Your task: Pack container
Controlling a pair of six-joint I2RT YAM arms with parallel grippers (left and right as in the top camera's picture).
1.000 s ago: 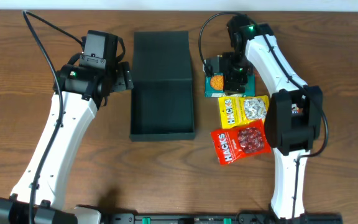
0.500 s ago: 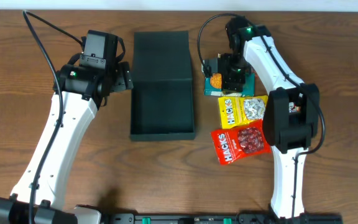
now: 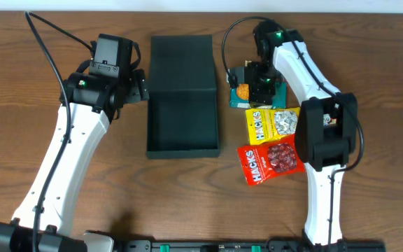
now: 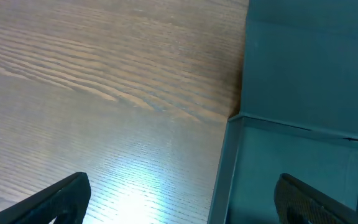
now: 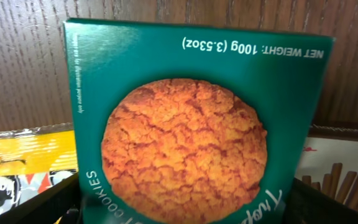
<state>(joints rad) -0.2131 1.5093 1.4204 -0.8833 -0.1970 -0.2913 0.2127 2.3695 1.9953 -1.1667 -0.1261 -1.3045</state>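
Observation:
The container (image 3: 183,151) is a dark green-black box lying open at mid-table, its flap lid (image 3: 180,61) flat toward the far side. Its left wall (image 4: 225,168) and lid show in the left wrist view. My left gripper (image 3: 143,87) hovers open just left of the container, and its jaws (image 4: 182,190) are high above the table with nothing between them. My right gripper (image 3: 259,85) is at the far right, over a green cookie box (image 3: 242,92). In the right wrist view the cookie box (image 5: 185,124) fills the gap, both fingers of the right gripper (image 5: 185,202) against its sides.
A yellow Hacks packet (image 3: 271,124) and a red Hacks packet (image 3: 270,159) lie right of the container, just below the cookie box. A pale box printed with brown sticks (image 5: 340,177) lies under the cookie box's right side. The yellow packet (image 5: 23,158) shows at its left.
The right gripper's fingers have drawn in against the cookie box, and the box has shifted slightly left with it. The left arm and the container have stayed still.

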